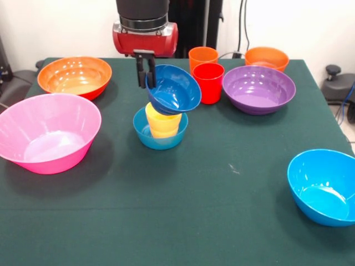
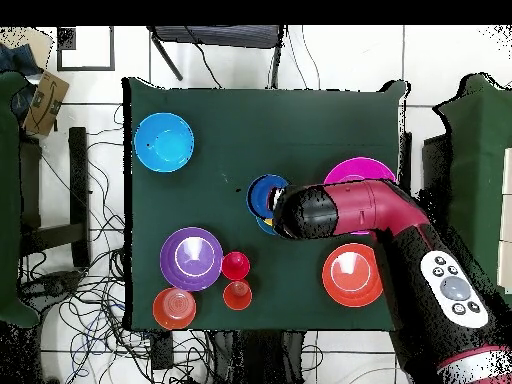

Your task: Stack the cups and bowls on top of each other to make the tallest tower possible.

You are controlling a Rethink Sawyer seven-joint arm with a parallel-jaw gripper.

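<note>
Gripper (image 1: 146,71) pinching the rim of a small dark blue bowl (image 1: 176,88), held tilted, mouth turned toward the front camera, just above a yellow cup (image 1: 163,123). Yellow cup standing upright inside a small teal-blue bowl (image 1: 160,134) near the table's middle: so far a two-piece tower, with the third piece not yet set down.

Judged as the placing step: best done by levelling the dark blue bowl, centring it over the yellow cup's rim, lowering until seated, and only then letting go. Risk of a tilted bowl sliding off so narrow a cup, or of a nudge tipping the cup in its teal base.

Nearest the front camera, at right: medium bright blue bowl (image 1: 325,186), empty. At left: large pink bowl (image 1: 47,132), empty. Beyond the tower: red cup (image 1: 208,82), upright, nothing seen in it, with an orange cup (image 1: 203,57) just behind. Beside them: medium purple bowl (image 1: 258,88), empty. Toward the far edge of the green table (image 1: 194,221): large orange bowl (image 1: 74,76) at left, empty, and a small orange bowl (image 1: 267,57) behind the purple one, inside partly hidden.

From overhead, red-and-black arm (image 2: 345,212) covering most of the tower; only part of the blue bowls showing beside it.
</note>
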